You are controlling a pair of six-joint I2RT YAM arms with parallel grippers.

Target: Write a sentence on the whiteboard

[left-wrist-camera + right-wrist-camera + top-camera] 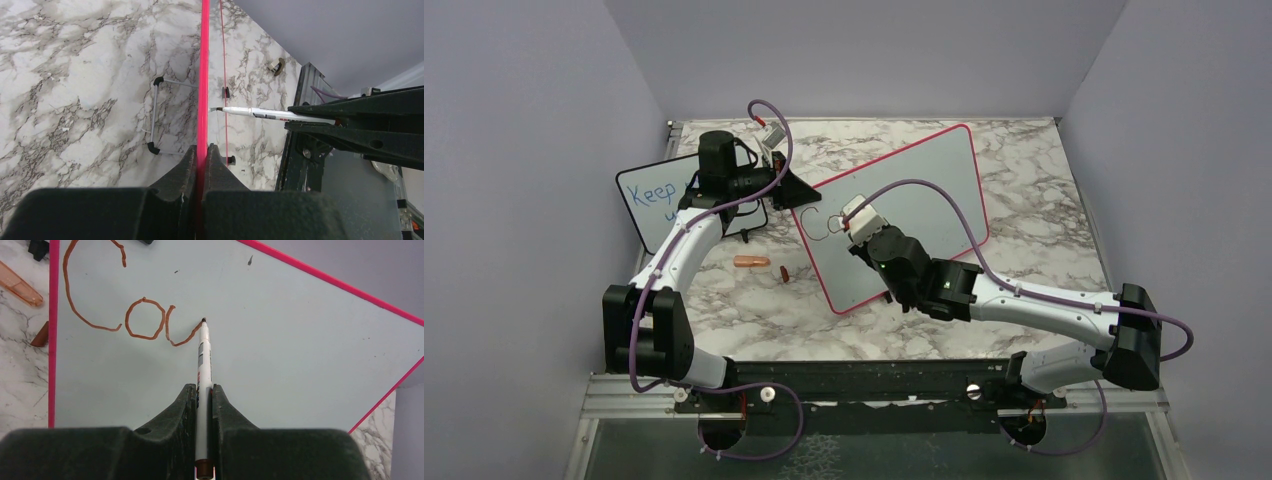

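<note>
At the far left of the marble table [1024,150] stands a small board [649,200] with blue writing, partly hidden by the left arm. The left gripper [782,187] reaches to the right from there and is clamped on the red rim of the whiteboard [924,180] at its far-left corner. In the left wrist view the two fingers [187,165] press together on either side of the thin red edge [204,75].

On the table just left of the whiteboard lie an orange cap [751,262] and, beside it, a small red-brown piece [784,273].

The whiteboard sits mid-table, turned at an angle. Its left part carries the red-brown letters [145,325] "Cou".

The right gripper [856,222] hangs over that part of the board, closed tight on a white marker [203,355], whose barrel runs out between the fingers [186,400]. The marker's dark tip touches the board at the end of the last stroke of the "u". The rest of the board to the right is bare.
</note>
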